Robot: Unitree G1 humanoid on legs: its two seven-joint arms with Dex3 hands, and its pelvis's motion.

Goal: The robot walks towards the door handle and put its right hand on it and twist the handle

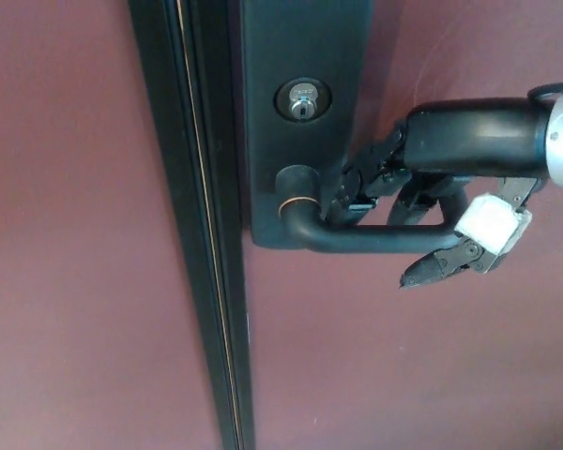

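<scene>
A black lever door handle [357, 240] sticks out to the right from a dark backplate [305, 47] on the maroon door [403, 375]. My right hand [422, 183] comes in from the right at the lever's height. Its two fingers [361, 187] curl down over the top of the lever, close to the pivot. The thumb [441, 265], with a white block at its base, lies just under the lever's free end. The lever stands roughly level. My left hand does not show.
A silver keyhole [303, 99] sits in the backplate above the handle's pivot. Left of the plate a dark vertical door edge [202, 234] runs from top to bottom, with another maroon panel [66, 234] beyond it.
</scene>
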